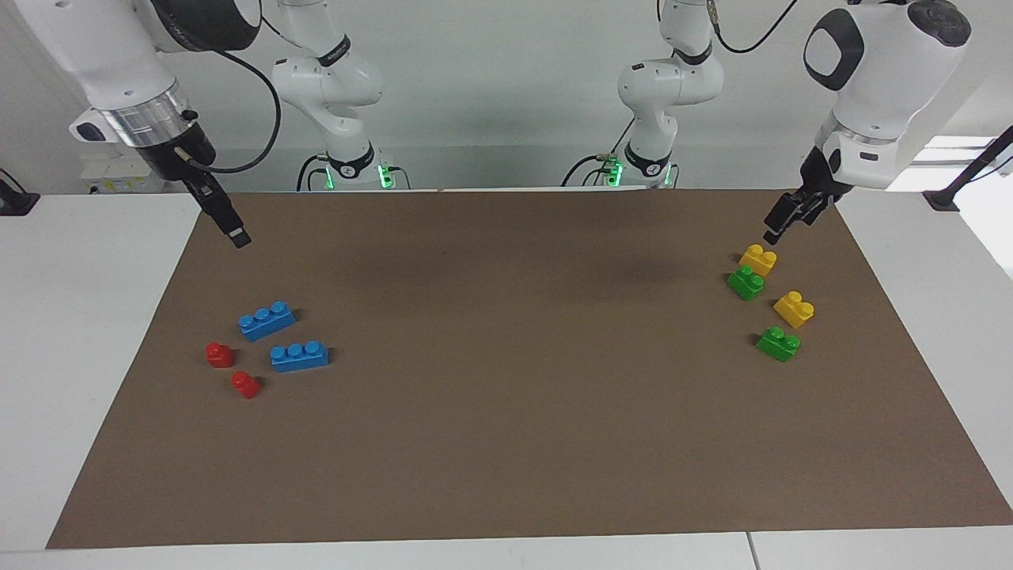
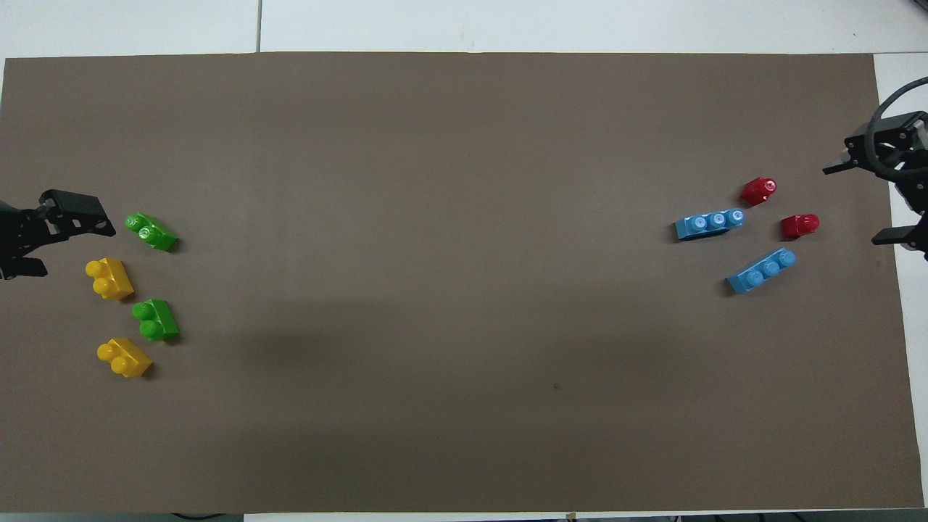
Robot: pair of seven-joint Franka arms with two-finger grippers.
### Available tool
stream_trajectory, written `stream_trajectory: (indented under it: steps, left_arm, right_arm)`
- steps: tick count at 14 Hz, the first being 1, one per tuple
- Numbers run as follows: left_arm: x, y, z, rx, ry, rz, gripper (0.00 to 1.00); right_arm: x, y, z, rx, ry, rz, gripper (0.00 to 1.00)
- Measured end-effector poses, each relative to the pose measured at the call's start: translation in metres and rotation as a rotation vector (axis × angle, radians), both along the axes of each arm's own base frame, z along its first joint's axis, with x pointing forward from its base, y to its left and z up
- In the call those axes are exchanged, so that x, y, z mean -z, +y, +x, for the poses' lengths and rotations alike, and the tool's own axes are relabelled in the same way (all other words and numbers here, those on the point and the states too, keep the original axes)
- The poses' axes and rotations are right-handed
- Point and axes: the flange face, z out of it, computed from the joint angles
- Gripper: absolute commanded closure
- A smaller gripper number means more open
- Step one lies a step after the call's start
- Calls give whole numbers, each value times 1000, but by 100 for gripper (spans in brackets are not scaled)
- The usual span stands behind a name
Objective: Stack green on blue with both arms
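Nothing is stacked yet, and the step in hand looks like the opening approach; both arms hang raised at the two ends of the brown mat (image 1: 506, 443), each near its own cluster of bricks. The left gripper (image 1: 779, 223) hovers at the left arm's end, high above the mat and off to the side of the nearer yellow brick (image 1: 757, 259), and its fingers stand apart, holding nothing. The right gripper (image 2: 863, 203) hovers over the mat's edge at the right arm's end, its fingers spread wide and empty. Two green bricks sit among the yellow ones: the nearer green brick (image 1: 745, 283) lies a clear gap away from that yellow brick, while the farther green brick (image 1: 778, 343) lies just beside the farther yellow brick (image 1: 794, 309). Well apart from them, the nearer blue brick (image 1: 267, 320) and the farther blue brick (image 1: 299, 356) lie side by side with two red bricks (image 1: 220, 354) close by. The next move probably calls for the left gripper to descend on a green brick without nudging its yellow neighbour, and for the right gripper to take or steady a blue one; the two must then meet stud to socket.
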Motion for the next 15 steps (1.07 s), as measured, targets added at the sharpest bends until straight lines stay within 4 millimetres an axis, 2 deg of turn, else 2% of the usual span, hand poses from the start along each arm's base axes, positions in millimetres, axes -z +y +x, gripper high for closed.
stream_trajectory:
  steps: [4, 7, 12, 15]
  left_arm:
    - [34, 3, 5, -79, -10, -4, 0]
    - [64, 12, 19, -113, -2, -7, 0]
    - [115, 34, 42, -171, 5, -10, 0]
    - [132, 53, 49, -238, -3, -13, 0]
  right_arm:
    - [17, -19, 11, 115, 55, 103, 6]
    - [34, -37, 32, 143, 117, 158, 6]
    - [94, -68, 63, 201, 214, 238, 6]
    - [117, -71, 72, 218, 243, 300, 6]
